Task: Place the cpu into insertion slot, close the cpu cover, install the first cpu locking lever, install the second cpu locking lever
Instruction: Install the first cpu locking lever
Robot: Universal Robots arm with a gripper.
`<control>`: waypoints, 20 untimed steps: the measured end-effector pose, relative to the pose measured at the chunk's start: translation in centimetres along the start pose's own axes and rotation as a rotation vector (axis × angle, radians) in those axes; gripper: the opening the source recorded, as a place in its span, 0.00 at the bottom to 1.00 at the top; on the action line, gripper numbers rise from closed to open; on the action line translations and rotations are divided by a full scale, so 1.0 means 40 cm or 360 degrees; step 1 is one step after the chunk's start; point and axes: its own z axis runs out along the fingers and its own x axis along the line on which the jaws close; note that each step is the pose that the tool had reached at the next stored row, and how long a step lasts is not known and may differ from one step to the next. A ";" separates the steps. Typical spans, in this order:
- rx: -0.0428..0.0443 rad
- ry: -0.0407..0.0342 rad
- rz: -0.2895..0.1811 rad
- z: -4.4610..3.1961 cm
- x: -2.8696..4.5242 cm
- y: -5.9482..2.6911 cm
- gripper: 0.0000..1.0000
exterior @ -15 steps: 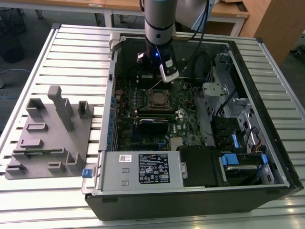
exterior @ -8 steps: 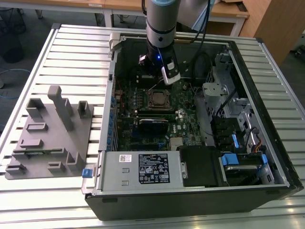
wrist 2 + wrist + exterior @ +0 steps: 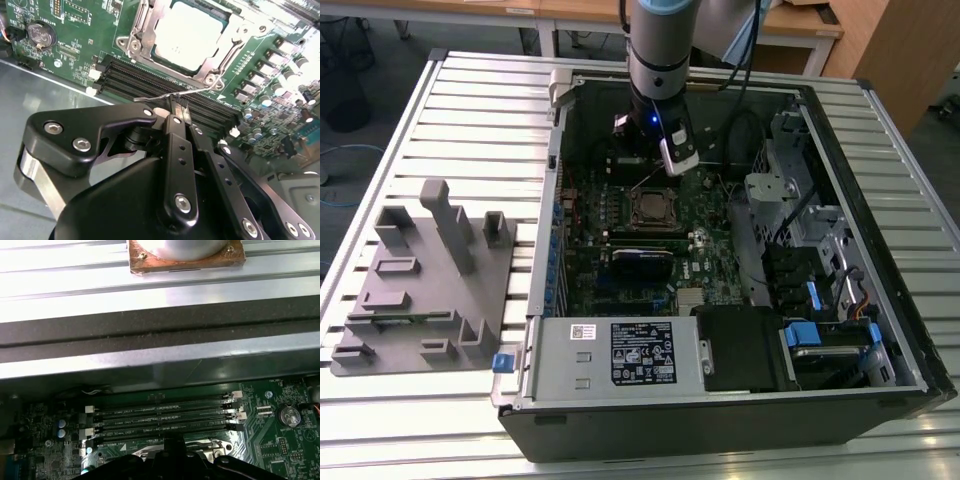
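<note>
claw (image 3: 179,107) clenched on the thin wire cpu locking lever (image 3: 150,98), likely to swing it | memory slots (image 3: 145,79) just beyond | cpu (image 3: 192,32) seated in insertion slot (image 3: 632,210) under lowered cpu cover (image 3: 136,44), 6 o'clock of the claw in the exterior view | power-supply label (image 3: 642,352), 6 o'clock of cpu, text unreadable

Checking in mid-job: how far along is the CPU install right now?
Done: the cpu sits in the insertion slot, and the cpu cover lies closed over it. In hand: the gripper is pinched on a thin wire locking lever, which stands raised beside the socket, not hooked down. Left: that lever needs latching; I cannot tell the state of the other lever.
</note>
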 end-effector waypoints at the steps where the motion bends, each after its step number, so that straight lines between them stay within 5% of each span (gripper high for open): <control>1: 0.0000 0.0000 0.0000 0.001 0.000 0.000 0.10; 20: 0.0007 -0.0001 0.0000 0.022 -0.015 0.003 0.10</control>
